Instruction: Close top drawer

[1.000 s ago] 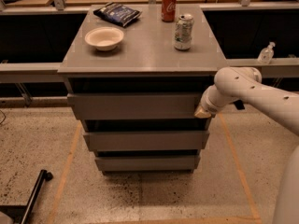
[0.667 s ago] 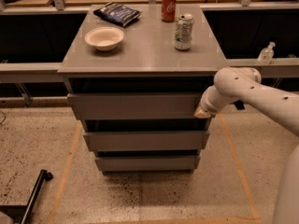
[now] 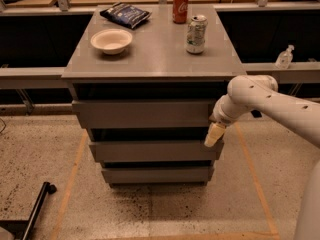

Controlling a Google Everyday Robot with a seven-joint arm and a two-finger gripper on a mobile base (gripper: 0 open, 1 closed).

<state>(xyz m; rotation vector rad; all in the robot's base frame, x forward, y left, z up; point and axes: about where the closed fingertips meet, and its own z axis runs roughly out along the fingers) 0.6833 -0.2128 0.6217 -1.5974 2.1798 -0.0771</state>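
The top drawer (image 3: 142,114) is the wide grey handleless front just under the cabinet's grey top (image 3: 155,59). A dark gap shows above it, and it stands out a little in front of the two fronts below. My white arm reaches in from the right. My gripper (image 3: 214,134) hangs tip-down at the drawer's right end, just below its lower right corner and against the upper right corner of the middle drawer (image 3: 155,150).
On the cabinet top are a white bowl (image 3: 111,40), a dark snack bag (image 3: 125,15), a red can (image 3: 180,6) and a silver can (image 3: 196,34). The bottom drawer (image 3: 157,174) is narrower. A clear bottle (image 3: 284,58) stands on the right ledge. A black wheeled leg (image 3: 42,196) lies on the floor at left.
My gripper has swung tip-down at the right end of the top drawer's front, its tip now just below it. The drawer and the things on top have not visibly moved.
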